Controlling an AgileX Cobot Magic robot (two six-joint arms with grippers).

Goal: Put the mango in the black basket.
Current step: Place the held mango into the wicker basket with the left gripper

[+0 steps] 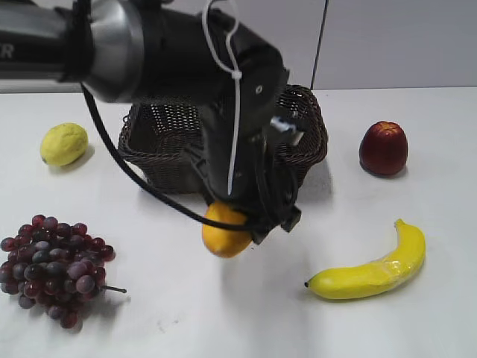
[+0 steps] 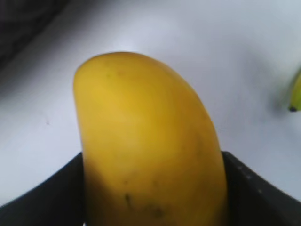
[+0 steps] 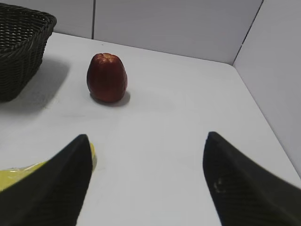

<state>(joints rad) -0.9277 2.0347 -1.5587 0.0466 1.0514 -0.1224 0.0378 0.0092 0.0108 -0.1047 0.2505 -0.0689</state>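
The orange-yellow mango [image 1: 223, 231] with small dark specks is held in my left gripper [image 1: 250, 224], just in front of the black basket [image 1: 160, 138] and a little above the white table. In the left wrist view the mango [image 2: 146, 141] fills the frame between the two black jaws [image 2: 153, 197]. The dark woven basket also shows at the top left of the right wrist view [image 3: 19, 47]. My right gripper [image 3: 146, 160] is open and empty over bare table; it does not show in the exterior view.
A yellow-green lemon [image 1: 63, 143] lies at the left. Purple grapes [image 1: 52, 268] lie front left. A banana [image 1: 373, 270] lies front right, with its end in the right wrist view [image 3: 19, 174]. A dark red fruit [image 1: 383, 148] [image 3: 106, 77] stands right of the basket.
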